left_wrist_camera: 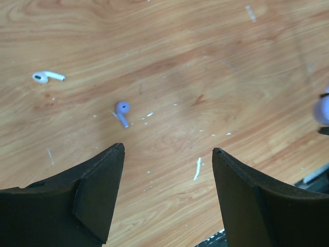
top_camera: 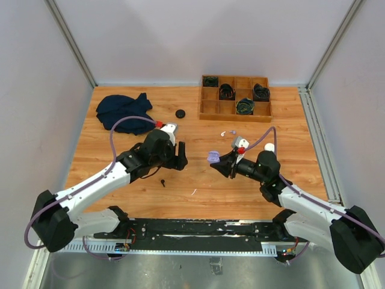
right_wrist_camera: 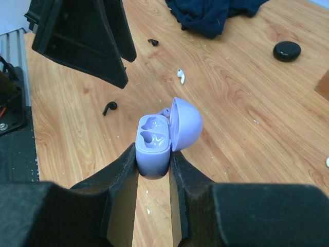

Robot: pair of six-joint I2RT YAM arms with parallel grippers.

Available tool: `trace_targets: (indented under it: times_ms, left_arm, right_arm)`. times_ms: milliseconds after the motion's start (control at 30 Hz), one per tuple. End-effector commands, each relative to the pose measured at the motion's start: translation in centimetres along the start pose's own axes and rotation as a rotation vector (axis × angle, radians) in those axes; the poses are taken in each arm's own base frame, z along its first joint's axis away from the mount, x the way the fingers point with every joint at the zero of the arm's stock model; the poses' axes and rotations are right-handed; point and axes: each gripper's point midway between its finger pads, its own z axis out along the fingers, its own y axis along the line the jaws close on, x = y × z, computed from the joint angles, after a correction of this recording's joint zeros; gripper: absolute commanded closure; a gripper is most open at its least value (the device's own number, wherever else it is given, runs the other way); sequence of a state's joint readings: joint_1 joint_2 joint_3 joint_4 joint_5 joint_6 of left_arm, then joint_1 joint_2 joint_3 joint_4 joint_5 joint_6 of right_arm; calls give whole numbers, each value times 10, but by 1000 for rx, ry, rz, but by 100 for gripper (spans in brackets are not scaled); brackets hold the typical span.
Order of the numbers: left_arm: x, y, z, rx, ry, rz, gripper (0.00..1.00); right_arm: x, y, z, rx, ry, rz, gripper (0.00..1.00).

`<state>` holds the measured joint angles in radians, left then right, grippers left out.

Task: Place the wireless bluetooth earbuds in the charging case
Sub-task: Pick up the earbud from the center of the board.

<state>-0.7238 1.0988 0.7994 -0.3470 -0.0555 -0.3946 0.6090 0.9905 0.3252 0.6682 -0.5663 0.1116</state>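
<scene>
The pale purple earbud (left_wrist_camera: 122,112) lies loose on the wooden table (left_wrist_camera: 205,62), just ahead of the left gripper (left_wrist_camera: 168,150), whose fingers stand wide apart with nothing between them. Tiny and rounded, the bud may well roll or skid off the pads if they close off-centre, and since it lies flat, the tips could scrape the wood. The right gripper (right_wrist_camera: 153,159) pinches the purple charging case (right_wrist_camera: 153,139) by its base, lid up, so a push from above could tilt or twist it in the grip. Both wells of the case are empty. At the far side, a wooden divided tray (top_camera: 207,108) holds coiled black cables (top_camera: 226,91) in four compartments.
</scene>
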Motion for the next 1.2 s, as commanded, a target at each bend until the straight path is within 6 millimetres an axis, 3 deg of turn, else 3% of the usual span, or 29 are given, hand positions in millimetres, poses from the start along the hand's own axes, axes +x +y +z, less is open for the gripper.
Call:
trace_targets:
  times_ms: [0,300,667,1167]
  left_arm:
    - [0,18,11,-127,38,-36,27]
    - [27,38,47,-243,191,-21,33]
    - [41,51,76,-327,315,35,43]
    - [74,67,88,-391,439,49,55]
  right_arm:
    - [-3,-7,-1,60,-57,-24,99]
    - [6,-23,-11,179,-90,-8,99]
    - [13,-33,-17,249,-77,8,98]
    - [10,-32,-19,248,-86,2,98]
